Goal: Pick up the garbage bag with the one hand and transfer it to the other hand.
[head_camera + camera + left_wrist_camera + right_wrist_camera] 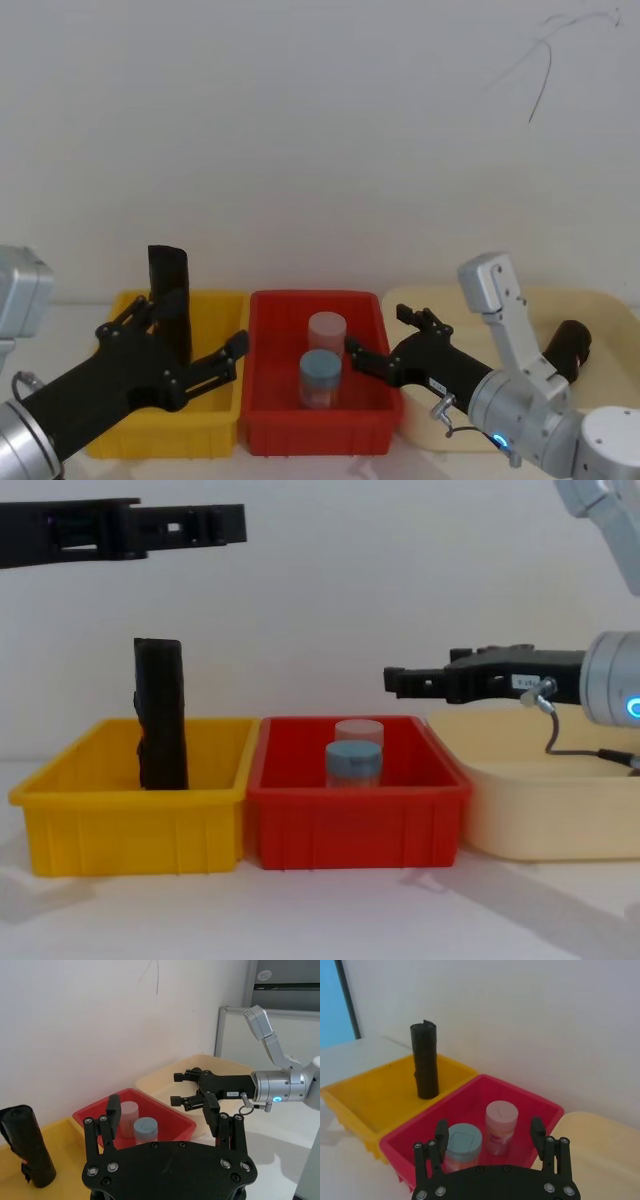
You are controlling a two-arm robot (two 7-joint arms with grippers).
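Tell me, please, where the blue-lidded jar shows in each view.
Head view: blue-lidded jar in the red bin, nearer than the pink-lidded jar.
Left wrist view: blue-lidded jar beyond the left gripper.
Right wrist view: blue-lidded jar beyond the right gripper.
Chest view: blue-lidded jar before the pink-lidded jar.
Shared landmark: the red bin holding both.

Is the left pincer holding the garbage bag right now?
No, the garbage bag stands upright in the yellow bin, while the open left pincer hovers above it, empty.
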